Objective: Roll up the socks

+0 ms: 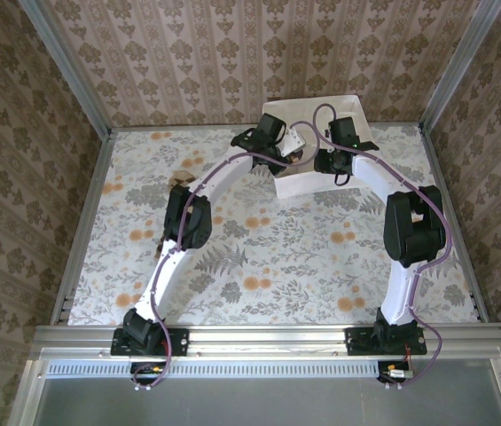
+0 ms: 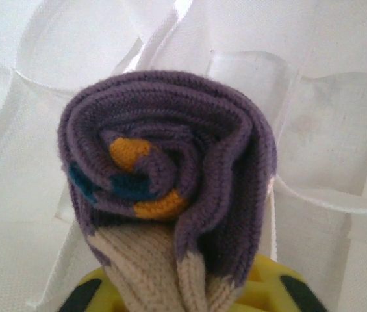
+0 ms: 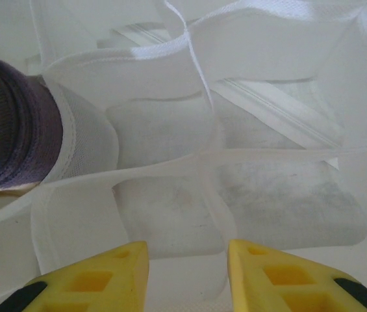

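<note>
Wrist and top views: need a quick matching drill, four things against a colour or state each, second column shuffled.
Things:
1. rolled sock
2. divider box
3. right claw
4. table cover

Colour or state:
a. open, nothing between its fingers
b. white, split into many cells
c. purple, wound into a spiral
d. pale floral print with orange blooms

Pairs: 1-c, 2-b, 3-a, 4-d
</note>
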`<state>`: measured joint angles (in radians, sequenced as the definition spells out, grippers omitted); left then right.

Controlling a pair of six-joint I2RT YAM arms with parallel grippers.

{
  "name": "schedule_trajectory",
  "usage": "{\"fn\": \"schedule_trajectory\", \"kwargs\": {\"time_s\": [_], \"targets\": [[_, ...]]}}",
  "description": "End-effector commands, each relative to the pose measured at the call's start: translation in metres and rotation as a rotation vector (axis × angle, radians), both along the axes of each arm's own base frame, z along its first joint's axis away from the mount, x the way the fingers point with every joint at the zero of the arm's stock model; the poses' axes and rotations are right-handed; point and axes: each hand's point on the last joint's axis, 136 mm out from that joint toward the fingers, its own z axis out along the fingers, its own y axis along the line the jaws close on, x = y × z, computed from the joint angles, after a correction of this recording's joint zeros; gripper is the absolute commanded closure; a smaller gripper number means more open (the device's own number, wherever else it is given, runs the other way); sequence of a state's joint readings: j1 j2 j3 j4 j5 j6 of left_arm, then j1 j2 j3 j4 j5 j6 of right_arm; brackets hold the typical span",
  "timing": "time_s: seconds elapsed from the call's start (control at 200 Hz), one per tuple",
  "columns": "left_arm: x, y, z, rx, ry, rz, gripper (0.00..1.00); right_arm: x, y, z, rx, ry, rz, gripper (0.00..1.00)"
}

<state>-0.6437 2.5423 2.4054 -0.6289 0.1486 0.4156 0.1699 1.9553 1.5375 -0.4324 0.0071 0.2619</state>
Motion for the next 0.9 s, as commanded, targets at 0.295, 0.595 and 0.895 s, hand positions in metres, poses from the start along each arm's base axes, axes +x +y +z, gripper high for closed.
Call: {"fn": "schedule_trajectory", "kwargs": {"time_s": [0.295,0.595,0.895], "targets": [[-0.013,0.023,0.064,-0.044,-0.005,-0.002,0.32,-0.030,0.001,-0.053,0.004,0.213,0.016,0.62],[-0.023,0.043,0.169,-0.175,-0.084,0.012,0.23,-0.025,0.005,-0.021,0.011,0.189,0.035,0.61],[-0.048,0.153,0.163,-0.128,-0.051,0.260,0.23,-0.020,0.030,0.065,-0.013,0.057,0.140,0.58]]}}
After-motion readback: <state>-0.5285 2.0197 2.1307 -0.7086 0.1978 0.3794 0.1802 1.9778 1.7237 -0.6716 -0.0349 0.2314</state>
